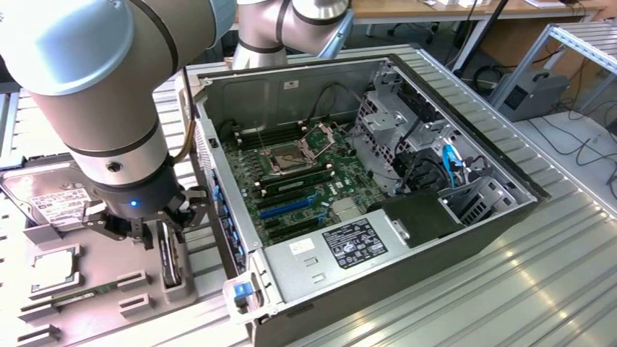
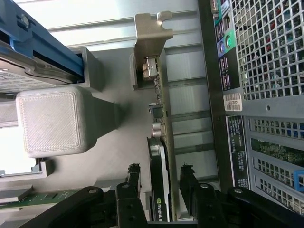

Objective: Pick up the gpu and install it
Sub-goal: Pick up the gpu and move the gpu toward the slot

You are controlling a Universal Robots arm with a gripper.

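Exterior view: your gripper [image 1: 152, 236] hangs over the grey tray [image 1: 95, 262], where the gpu [image 1: 170, 262] stands on edge, at eight o'clock from the open computer case [image 1: 386, 242]. Wrist view: the fingers [image 2: 134, 175] straddle the card, parted, a gap each side, gripping nothing.

gpu [image 2: 158, 180] fan face hidden edge-on, one end cut off, hard drive [image 1: 48, 196] label unreadable

The arm [image 1: 106, 72] is built of smooth silver-grey rounded tubes with darker bands at the joints. Just above the black end effector [image 1: 159, 242], a small blue light [image 1: 132, 203] glows on a dark collar, with a tan cable [image 1: 178, 144] alongside. The black fingers [image 2: 134, 175] are angular.
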